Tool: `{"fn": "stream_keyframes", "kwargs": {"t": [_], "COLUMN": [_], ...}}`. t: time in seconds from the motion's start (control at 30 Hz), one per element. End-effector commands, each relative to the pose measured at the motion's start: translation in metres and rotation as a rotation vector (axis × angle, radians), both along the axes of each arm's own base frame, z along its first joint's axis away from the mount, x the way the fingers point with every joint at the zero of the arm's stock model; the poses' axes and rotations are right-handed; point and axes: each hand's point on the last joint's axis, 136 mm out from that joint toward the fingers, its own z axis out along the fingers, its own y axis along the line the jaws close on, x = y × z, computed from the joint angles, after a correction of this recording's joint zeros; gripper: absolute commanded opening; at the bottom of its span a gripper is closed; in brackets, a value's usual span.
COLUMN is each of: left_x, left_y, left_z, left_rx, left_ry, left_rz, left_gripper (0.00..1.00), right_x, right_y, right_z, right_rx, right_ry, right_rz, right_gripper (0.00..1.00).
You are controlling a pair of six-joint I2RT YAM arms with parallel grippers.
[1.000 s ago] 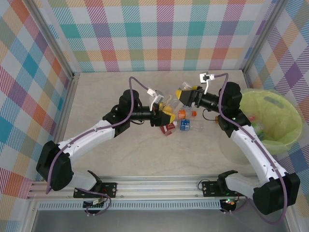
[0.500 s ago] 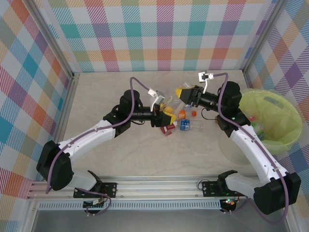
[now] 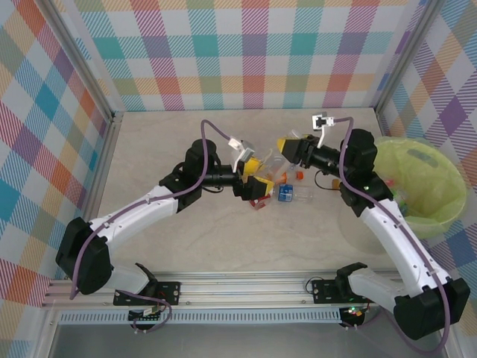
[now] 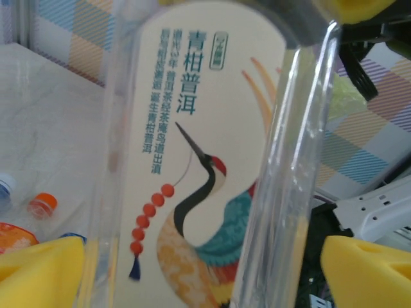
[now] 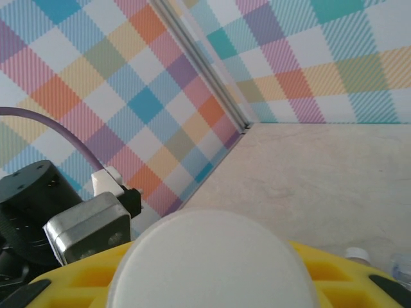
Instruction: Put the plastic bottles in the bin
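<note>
A clear bottle with a white crane label hangs in the air between my two grippers. My right gripper is shut on its end, whose round white face sits between the yellow pads. My left gripper stands open around the bottle's body, its yellow pads spread to either side. More bottles lie on the table just below: a blue-labelled one, a red-labelled one and an orange-capped one. The yellow-green bin stands at the right with several bottles inside.
Checked walls close in the back and both sides. An orange-capped bottle lies on the table under my left wrist. The bin's rim is close to my right arm's elbow. Open tabletop stretches along the left and front.
My left gripper has opened, its pads spreading off the crane-label bottle. My right gripper has closed in on the bottle's end and shifted slightly right with it.
</note>
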Motion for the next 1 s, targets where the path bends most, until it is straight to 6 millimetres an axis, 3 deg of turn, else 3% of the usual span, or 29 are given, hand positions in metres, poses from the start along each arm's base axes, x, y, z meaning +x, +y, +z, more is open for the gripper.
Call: {"fn": "stream_keyframes", "kwargs": {"t": [0.0,0.13,0.43,0.67,0.83,0.97], "left_x": [0.0,0.016,0.038,0.05,0.055,0.056], "left_y": [0.008,0.021,0.048,0.056,0.053,0.049], "left_z": [0.013,0.007,0.005,-0.003,-0.007,-0.007], "left_rx": [-0.02,-0.003,0.004,0.02,0.017,0.009], "left_ry": [-0.063,-0.092,-0.146,-0.144,-0.128,-0.122], "left_rz": [0.063,0.189,0.406,0.485,0.492,0.486], "left_gripper": [1.0,1.0,1.0,1.0,1.0,1.0], "right_x": [-0.004,-0.01,-0.032,-0.048,-0.068,-0.082], "right_y": [-0.025,-0.059,-0.144,-0.192,-0.214,-0.235], "right_z": [0.006,0.006,0.033,0.061,0.087,0.096], "right_rx": [-0.11,-0.245,-0.53,-0.658,-0.669,-0.708], "right_ry": [-0.062,-0.11,-0.283,-0.395,-0.472,-0.47], "right_rz": [-0.134,-0.299,-0.684,-0.929,-1.045,-1.149], "right_gripper": [0.31,0.3,0.3,0.32,0.32,0.32]}}
